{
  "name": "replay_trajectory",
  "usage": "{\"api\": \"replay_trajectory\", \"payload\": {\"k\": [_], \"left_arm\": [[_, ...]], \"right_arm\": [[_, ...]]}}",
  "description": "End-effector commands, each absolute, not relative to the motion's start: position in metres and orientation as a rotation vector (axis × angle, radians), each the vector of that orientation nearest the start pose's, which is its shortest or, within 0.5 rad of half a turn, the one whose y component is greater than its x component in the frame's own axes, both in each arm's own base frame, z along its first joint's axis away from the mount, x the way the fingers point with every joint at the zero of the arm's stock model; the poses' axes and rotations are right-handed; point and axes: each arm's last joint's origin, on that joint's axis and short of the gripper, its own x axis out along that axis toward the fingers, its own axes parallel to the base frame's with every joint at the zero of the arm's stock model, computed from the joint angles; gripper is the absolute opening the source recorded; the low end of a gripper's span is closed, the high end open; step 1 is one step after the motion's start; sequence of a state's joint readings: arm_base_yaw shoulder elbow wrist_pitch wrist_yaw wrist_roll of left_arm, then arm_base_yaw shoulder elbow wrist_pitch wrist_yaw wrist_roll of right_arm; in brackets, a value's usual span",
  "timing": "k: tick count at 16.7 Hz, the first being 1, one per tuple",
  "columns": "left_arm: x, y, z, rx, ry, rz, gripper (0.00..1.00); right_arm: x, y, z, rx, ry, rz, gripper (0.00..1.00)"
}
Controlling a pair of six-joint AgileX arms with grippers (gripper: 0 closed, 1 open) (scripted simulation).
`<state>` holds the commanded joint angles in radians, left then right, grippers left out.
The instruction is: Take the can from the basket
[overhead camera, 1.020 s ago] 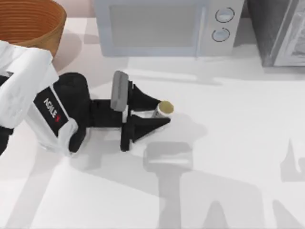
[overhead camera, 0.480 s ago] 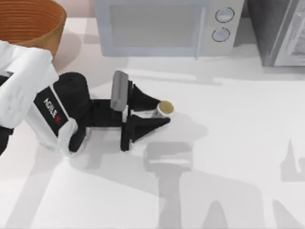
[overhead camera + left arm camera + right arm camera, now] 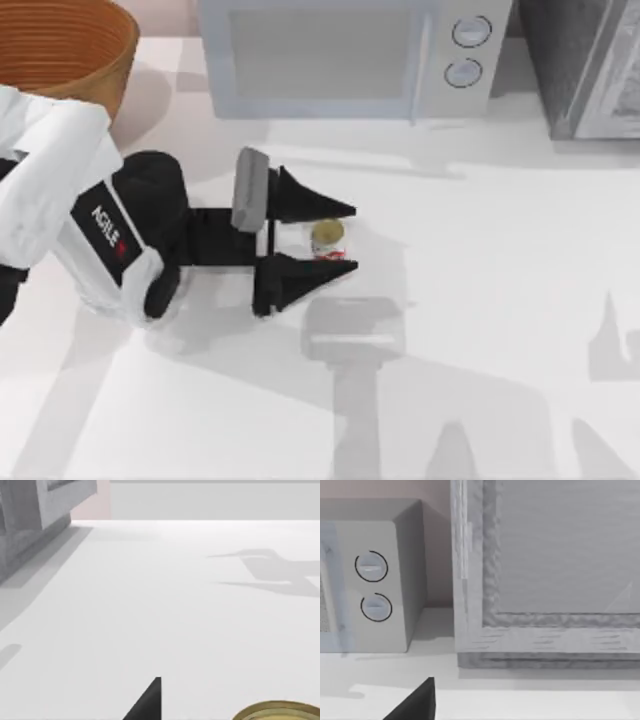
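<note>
The can [image 3: 327,239] stands upright on the white table, its gold top up and red marks on its pale side. My left gripper [image 3: 351,237] is open around it, one black finger on each side with a small gap to the can. In the left wrist view the can's gold rim [image 3: 279,711] shows beside one fingertip [image 3: 149,700]. The woven orange-brown basket [image 3: 116,72] sits at the far left corner, well behind the left arm. A dark part of my right gripper [image 3: 415,703] shows in the right wrist view, facing the back of the table.
A grey-white microwave [image 3: 330,55] with two round knobs stands along the back edge. A grey cabinet [image 3: 590,65] fills the back right corner. Open white tabletop [image 3: 480,330] spreads to the right and front of the can.
My left gripper was shut on the can; its fingers have now spread apart. The can has shifted slightly left and stands free between them.
</note>
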<state>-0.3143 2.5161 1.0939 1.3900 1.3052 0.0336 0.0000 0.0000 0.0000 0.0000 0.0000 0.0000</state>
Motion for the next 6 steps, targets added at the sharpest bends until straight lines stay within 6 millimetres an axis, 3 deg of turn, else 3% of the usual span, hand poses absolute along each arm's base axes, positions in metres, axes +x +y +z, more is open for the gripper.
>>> {"api": "replay_trajectory", "payload": {"k": [6], "left_arm": [[0.3833,-0.1519,0.0180,0.000,0.000,-1.591,1.00]], "right_arm": [[0.1057,-0.0012,0.1600,0.000,0.000,0.000,1.00]]}}
